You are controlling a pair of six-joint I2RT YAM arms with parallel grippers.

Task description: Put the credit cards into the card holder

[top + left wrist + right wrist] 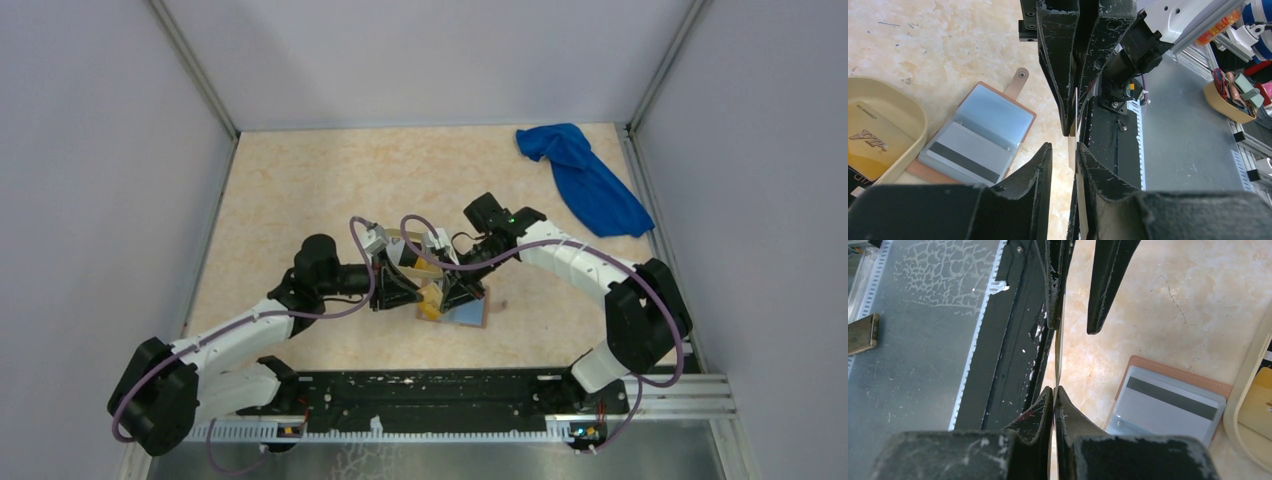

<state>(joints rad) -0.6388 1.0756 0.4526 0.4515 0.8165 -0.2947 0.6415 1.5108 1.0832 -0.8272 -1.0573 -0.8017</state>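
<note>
Handover risk: right gripper [1054, 389] is pinched tight on a credit card [1058, 357], held edge-on off the table. The left gripper [1064, 146] has its jaws apart around the same card. Open card holder [998, 115] lies just beside, striped card [965, 156] already slotted. If right lets go before left bites, the card drops or twists, since the thin edge gives little grip. A yellow card [873, 135] sits in the oval tray [923, 122].

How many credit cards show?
4: edge-on card in the right gripper, striped card in the card holder, yellow card and black card in the tray; more may be hidden.
</note>
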